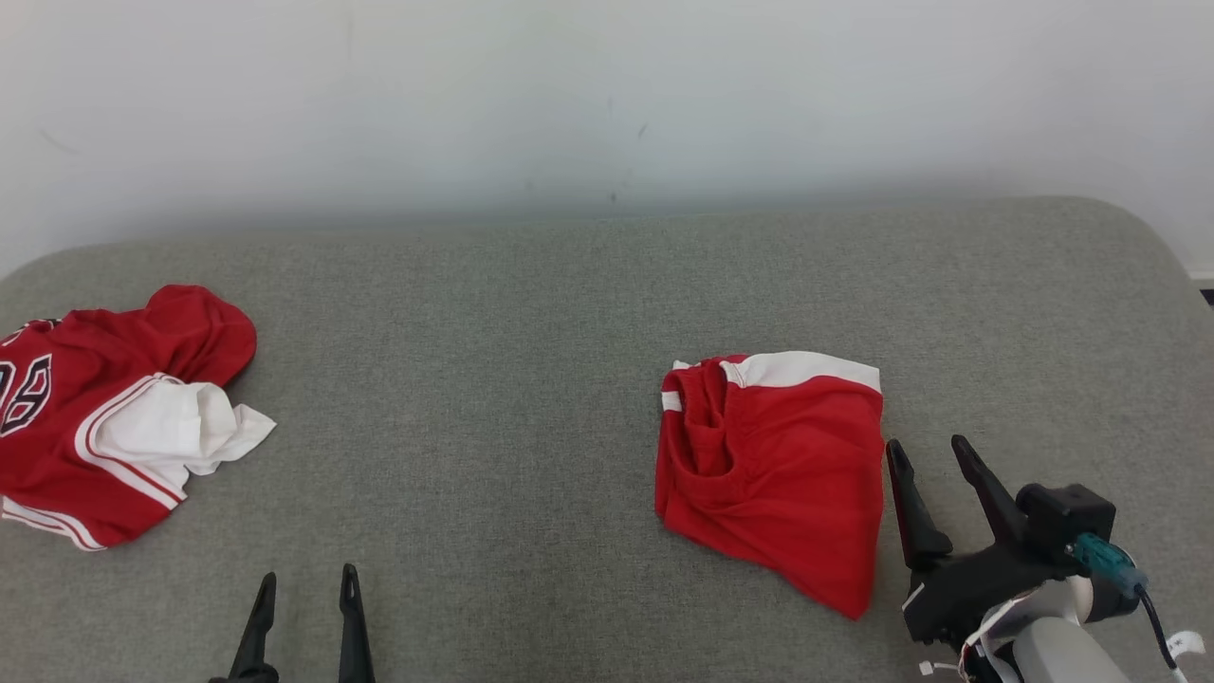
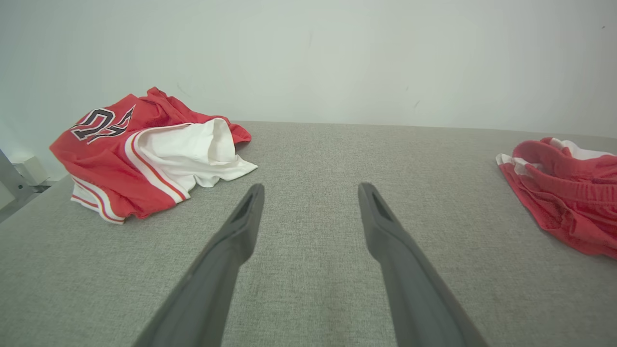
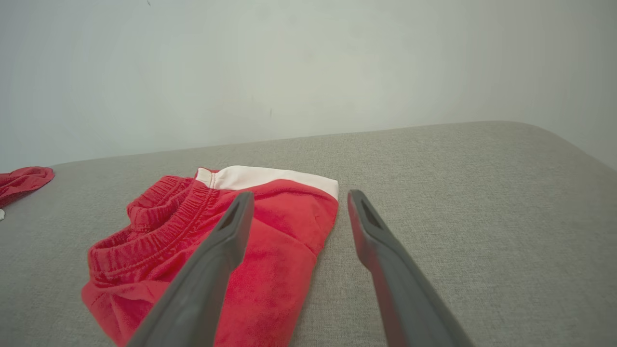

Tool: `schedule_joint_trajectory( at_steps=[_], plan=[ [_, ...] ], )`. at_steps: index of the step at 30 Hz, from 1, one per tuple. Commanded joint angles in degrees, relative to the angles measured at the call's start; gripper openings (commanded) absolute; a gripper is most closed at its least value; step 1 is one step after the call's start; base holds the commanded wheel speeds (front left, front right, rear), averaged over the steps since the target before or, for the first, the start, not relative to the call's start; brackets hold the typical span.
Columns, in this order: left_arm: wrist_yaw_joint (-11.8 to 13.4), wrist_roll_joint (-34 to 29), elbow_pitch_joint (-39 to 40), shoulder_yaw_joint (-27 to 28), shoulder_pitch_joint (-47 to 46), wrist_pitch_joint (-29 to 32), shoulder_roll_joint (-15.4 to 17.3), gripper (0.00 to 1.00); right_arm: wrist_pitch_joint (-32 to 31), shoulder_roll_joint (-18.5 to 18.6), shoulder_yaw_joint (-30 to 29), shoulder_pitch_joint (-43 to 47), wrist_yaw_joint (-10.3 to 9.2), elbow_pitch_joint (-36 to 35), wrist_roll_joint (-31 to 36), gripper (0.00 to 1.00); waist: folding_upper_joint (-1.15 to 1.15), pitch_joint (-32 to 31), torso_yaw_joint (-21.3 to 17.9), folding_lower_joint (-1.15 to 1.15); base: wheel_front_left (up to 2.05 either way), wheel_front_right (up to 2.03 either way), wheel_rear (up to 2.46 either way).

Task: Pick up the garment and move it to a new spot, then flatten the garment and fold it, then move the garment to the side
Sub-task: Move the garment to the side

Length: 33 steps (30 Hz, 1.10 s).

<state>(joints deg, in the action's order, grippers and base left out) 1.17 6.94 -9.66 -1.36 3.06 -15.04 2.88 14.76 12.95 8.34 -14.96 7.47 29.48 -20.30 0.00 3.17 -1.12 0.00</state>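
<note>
1. Currently, folded red shorts [image 1: 773, 465] lie on the grey cushion [image 1: 493, 379].
2. My right gripper [image 1: 925, 444], spread and empty, is just beside them.
3. My left gripper [image 1: 308, 572], spread too, hovers well apart from them.

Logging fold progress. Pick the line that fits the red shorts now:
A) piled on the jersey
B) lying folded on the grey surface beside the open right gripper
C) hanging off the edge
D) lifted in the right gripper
B: the red shorts lie folded on the grey surface, the right gripper open and empty beside them, the jersey lying apart.
</note>
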Motion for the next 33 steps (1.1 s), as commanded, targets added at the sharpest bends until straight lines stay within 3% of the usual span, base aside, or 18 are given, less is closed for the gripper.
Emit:
schedule_joint_trajectory(
  at_steps=[1, 12, 24, 25, 26, 27, 33],
  plan=[
    [0.07, 0.32, -0.13, -0.05, -0.81, -0.14, 0.01, 1.00, -0.08, 0.23, 0.31, -0.60, 0.08, 0.65, -0.33, 1.00, 0.00, 0.44, 0.47, 0.00, 0.00, 0.00, 0.00],
    [0.39, 0.70, -0.74, -1.03, -2.56, -0.15, 0.01, 1.00, -6.26, 0.95, 5.22, -14.08, 0.08, 19.53, -7.10, 1.00, 0.00, 2.72, 2.64, 0.00, 0.00, 0.00, 0.00],
    [0.77, 0.86, -0.40, -1.03, -3.56, -0.15, 0.00, 1.00, -10.78, -1.10, 9.79, -17.36, 0.08, 28.72, -14.88, 1.00, 0.00, 4.23, 2.71, 0.00, 0.00, 0.00, 0.00],
    [0.75, 0.86, -0.43, -1.04, -3.63, -0.15, 0.01, 1.00, -10.94, -1.16, 10.20, -17.55, 0.08, 29.04, -15.41, 0.49, 0.00, 4.32, 2.68, 0.00, 0.00, 0.00, 0.00],
    [0.70, 0.85, -0.42, -1.05, -3.77, -0.14, 0.01, 1.00, -10.94, -1.09, 10.59, -17.80, 0.08, 29.33, -15.92, 0.31, 0.00, 4.40, 2.67, 0.00, 0.00, 0.00, 0.00],
    [0.63, 0.83, -0.40, -1.07, -3.95, -0.15, 0.01, 1.00, -10.88, -1.00, 11.03, -18.09, 0.08, 29.57, -16.33, 0.00, 0.00, 4.47, 2.66, 0.00, 0.00, 0.00, 0.00],
    [0.57, 0.96, -0.04, -0.96, -4.11, -0.14, 0.01, 1.00, -10.23, 1.97, 13.85, -20.76, -0.02, 29.89, -17.87, 0.00, 0.00, 4.96, 2.54, 0.00, 0.00, 0.00, 0.00]
  ],
)
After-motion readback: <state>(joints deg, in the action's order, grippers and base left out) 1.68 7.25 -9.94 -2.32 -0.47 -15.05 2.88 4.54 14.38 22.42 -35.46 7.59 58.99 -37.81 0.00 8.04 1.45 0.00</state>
